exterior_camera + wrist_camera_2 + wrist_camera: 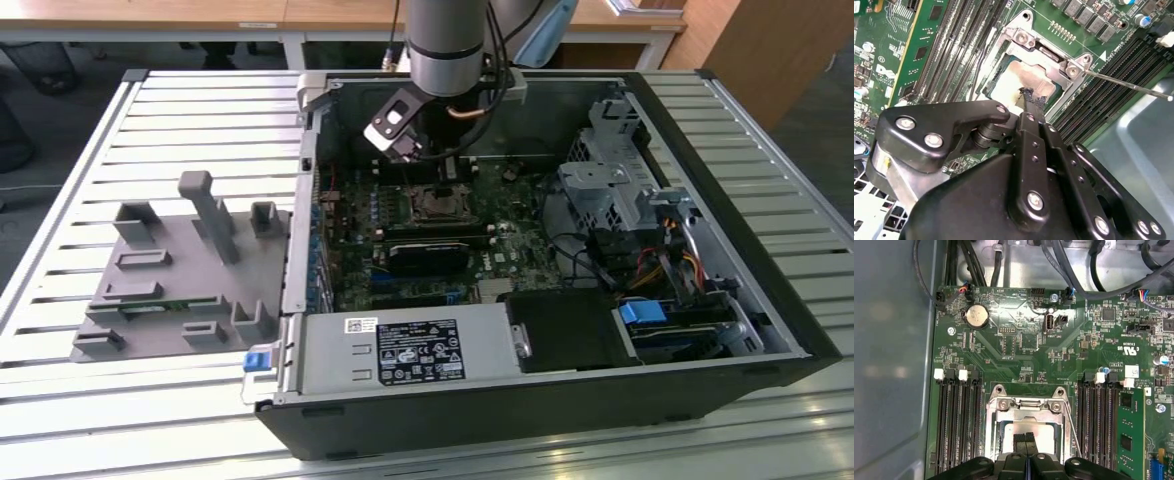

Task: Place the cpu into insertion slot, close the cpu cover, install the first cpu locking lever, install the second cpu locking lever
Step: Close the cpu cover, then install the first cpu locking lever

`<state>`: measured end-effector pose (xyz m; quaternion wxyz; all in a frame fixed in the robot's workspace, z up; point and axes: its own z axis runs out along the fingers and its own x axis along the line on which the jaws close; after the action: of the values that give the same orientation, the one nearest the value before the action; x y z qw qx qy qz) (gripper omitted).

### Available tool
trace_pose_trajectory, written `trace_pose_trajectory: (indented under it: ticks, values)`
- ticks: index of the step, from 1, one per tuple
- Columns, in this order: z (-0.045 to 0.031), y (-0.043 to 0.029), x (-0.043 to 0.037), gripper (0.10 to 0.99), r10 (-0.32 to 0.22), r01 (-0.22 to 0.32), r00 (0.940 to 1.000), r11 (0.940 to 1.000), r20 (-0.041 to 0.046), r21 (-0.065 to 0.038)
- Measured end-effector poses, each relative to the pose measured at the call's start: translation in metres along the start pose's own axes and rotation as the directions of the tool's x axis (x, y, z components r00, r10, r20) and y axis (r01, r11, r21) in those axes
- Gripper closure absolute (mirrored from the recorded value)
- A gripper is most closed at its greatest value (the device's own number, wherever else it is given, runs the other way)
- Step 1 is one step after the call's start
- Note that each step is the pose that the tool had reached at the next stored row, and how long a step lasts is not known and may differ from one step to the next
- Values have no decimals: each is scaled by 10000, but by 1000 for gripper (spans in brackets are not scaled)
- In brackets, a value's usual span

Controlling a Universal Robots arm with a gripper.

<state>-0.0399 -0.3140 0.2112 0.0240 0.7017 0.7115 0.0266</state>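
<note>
One relation settles things here: the hand point(1031, 97) hangs straight over the cpu point(1009, 80), which already lies inside the insertion slot point(434, 205) on the board in the open computer case point(747, 300). That case rests on the slatted tabletop point(200, 100). The hand's fingers are pressed together with nothing between them, and their joined tips point at the chip's pale metal top. I cannot tell whether they touch it or stop just above.

In both wrist views the cpu cover point(1026, 410) seems to lie down around the chip, its square opening framing the silvery top. I judge it closed or nearly so.

A thin locking lever point(1129, 86) runs from the corner of the cover outward across the neighbouring memory slots point(959, 425), its long axis pointing away from the hand. It looks unlatched. Its root is just beside the fingertips, and its free end lies well apart from them.

The hand's own body covers the near half of the socket in both wrist views, so that edge of the cover is hidden. I cannot make out a second lever with any certainty.
</note>
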Motion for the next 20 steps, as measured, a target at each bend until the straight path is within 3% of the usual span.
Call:
trace_pose_trajectory:
  ticks: [8, 20]
  values:
    - [-59, 6, 0, 980, -1, 1, 10000, 10000, -1, 3]
    - [-318, 27, 1, 980, -1, 1, 10000, 10000, -3, 30]
